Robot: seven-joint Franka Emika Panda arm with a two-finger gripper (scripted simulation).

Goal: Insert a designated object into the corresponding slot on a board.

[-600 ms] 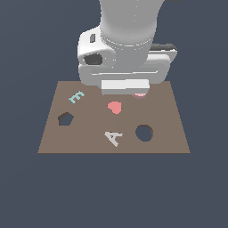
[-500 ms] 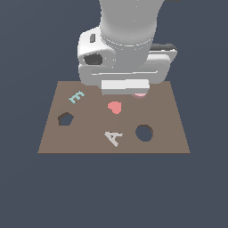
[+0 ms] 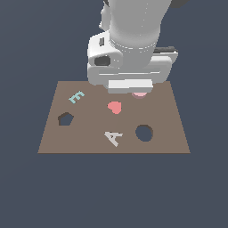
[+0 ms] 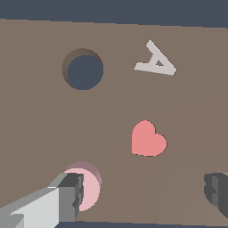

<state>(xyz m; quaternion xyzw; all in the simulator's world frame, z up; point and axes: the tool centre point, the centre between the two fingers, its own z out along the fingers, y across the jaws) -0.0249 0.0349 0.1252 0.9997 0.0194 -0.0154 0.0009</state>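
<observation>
The backdrop [image 3: 26,191] is one flat, dark slate-blue field that fills the exterior view on every side, with no seam, corner or horizon line to separate a floor from a wall. It carries no texture, pattern or marking, and its tone is even from edge to edge. Light is soft and diffuse, without a visible source and without hard-edged shadows on the blue ground. In the wrist view the same dark blue shows as a narrow band [image 4: 111,9] along one edge of the picture and again as a thin strip along the opposite edge. No furniture, window or door is visible in either view.
</observation>
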